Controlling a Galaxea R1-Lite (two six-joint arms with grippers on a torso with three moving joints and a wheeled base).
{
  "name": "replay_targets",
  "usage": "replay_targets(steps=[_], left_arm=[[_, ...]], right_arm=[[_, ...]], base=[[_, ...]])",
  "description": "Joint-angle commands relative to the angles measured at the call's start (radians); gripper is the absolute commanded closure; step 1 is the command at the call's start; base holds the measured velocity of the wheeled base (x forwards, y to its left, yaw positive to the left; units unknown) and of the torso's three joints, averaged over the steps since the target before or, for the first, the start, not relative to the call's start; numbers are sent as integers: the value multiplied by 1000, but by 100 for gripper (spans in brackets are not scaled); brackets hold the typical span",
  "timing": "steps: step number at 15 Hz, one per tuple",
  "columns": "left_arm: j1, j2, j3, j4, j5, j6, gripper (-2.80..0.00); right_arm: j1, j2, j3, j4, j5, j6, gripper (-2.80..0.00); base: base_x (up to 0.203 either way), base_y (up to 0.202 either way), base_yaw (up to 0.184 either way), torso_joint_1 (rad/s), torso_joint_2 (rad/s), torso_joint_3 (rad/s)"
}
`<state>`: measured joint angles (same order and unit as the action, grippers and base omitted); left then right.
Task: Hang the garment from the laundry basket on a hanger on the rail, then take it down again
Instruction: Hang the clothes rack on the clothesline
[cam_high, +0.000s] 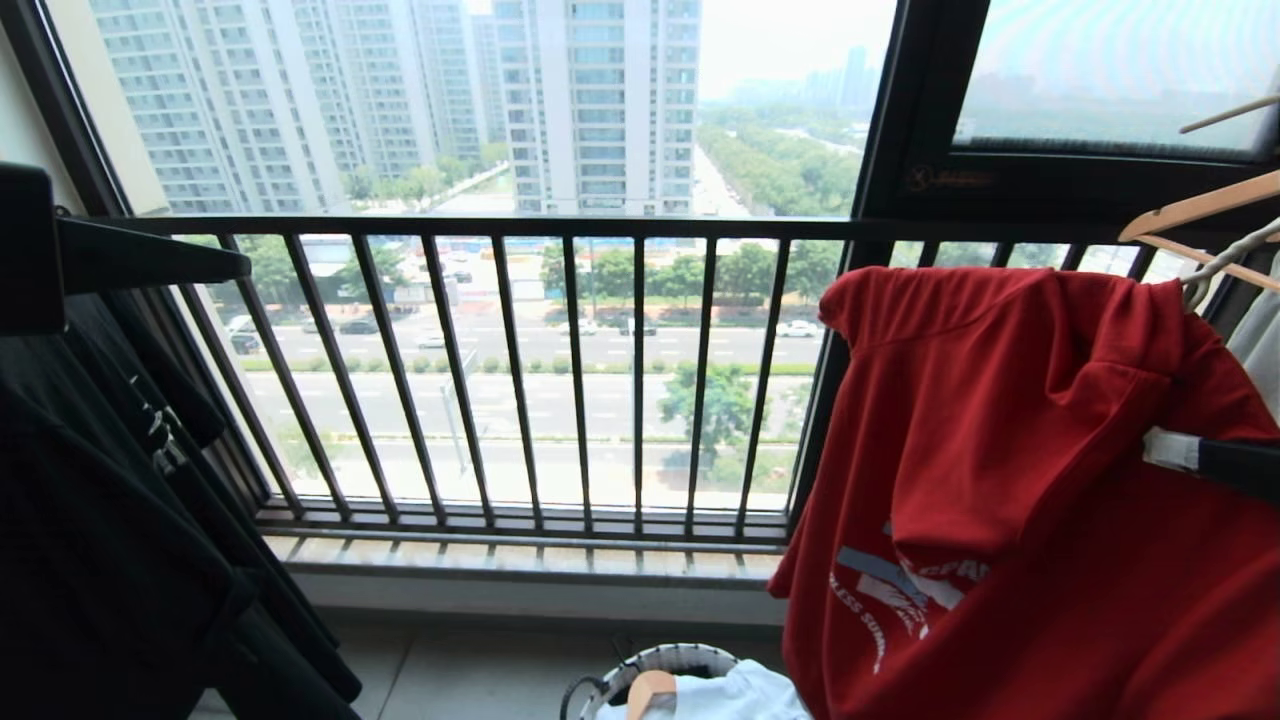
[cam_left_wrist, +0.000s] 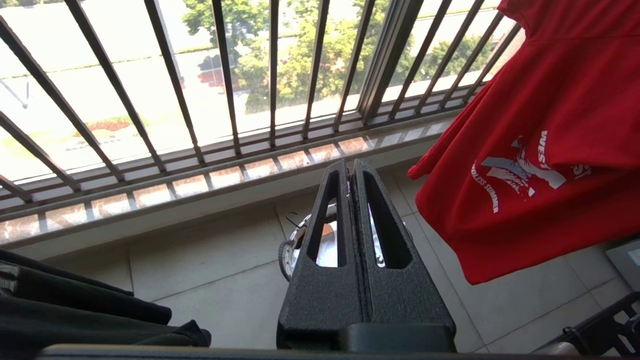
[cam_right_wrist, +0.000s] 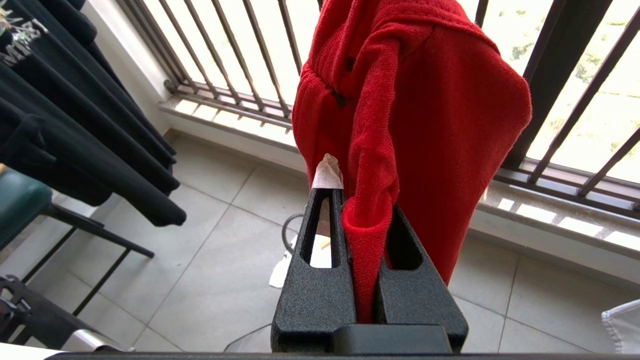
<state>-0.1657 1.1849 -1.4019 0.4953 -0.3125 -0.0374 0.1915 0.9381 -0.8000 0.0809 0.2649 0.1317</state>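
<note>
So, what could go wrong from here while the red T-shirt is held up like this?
The right gripper pinches only a small fold of the red T-shirt, so the cloth may slip out. The shirt hangs bunched near the wooden hangers and could snag there. The left gripper is shut and holds nothing, so it gives no support.

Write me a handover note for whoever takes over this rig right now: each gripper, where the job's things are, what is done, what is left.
Right gripper: shut on a fold of the red T-shirt, holding it up in the air in front of the window railing.
Left gripper: shut, holding nothing, off to the left of the shirt.
Laundry basket: on the floor below, pale cloth inside.
Hangers: a thin white hanger and tan wooden hangers show at the head view's right edge, touching the shirt's top corner; whether the shirt is on one cannot be told.
Done: shirt is out of the basket.
Left: cannot tell whether hanging comes next or taking down is under way.
</note>
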Motion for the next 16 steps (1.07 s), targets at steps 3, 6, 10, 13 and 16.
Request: replay_targets(steps=[3,6,10,13,16], left_arm=[[0,-21,49,-86,-2,0,0],[0,-25,60,-109,-2,-2,0],[0,-28,60,-109,-2,-2,0],[0,-27,60,-109,-2,-2,0],[0,-30,61,-109,-7,-2,0]], right_arm=[[0,-27,18,4,4,0,0],[0,-27,18,4,8,0,0],[0,-35,15,-4,10,16,0],[0,-59,13,-4,37,32,0],[4,-17,-16,-4,57,26,0]], base=[[0,0,0,212,-458,-247],[0,0,0,166,-361,-195],[0,0,0,159,-337,-176],[0,0,0,52,-109,-54],[0,0,0,0,0,0]])
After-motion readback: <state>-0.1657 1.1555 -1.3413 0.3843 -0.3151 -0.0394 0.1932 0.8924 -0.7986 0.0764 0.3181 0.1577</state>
